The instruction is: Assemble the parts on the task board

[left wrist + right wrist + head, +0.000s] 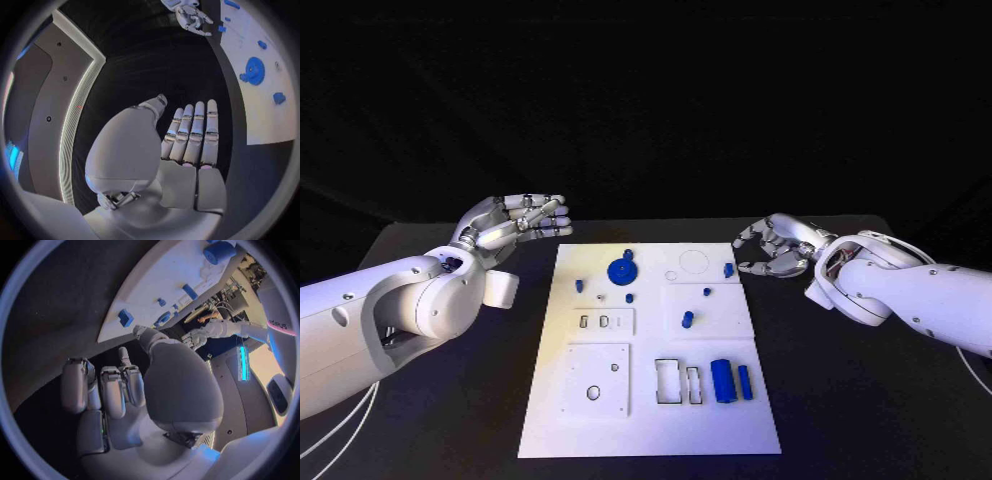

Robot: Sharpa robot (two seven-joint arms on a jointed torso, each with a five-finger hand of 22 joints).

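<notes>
The white task board [646, 420] lies in the middle of the black table. On its far part sit a round blue gear-like part [623, 268] and several small blue parts, one [728, 268] at the right edge. Two long blue blocks [724, 381] stand near the front right. My left hand [516, 225] hovers off the board's far left corner, fingers straight and holding nothing [187, 135]. My right hand [776, 245] hangs by the far right corner, close to the edge part [125, 317], fingers loosely curled around nothing [119, 385].
Cut-out recesses [678, 381] mark the board's front half beside a square plate with holes [597, 380]. Black table [444, 420] stretches out on both sides of the board.
</notes>
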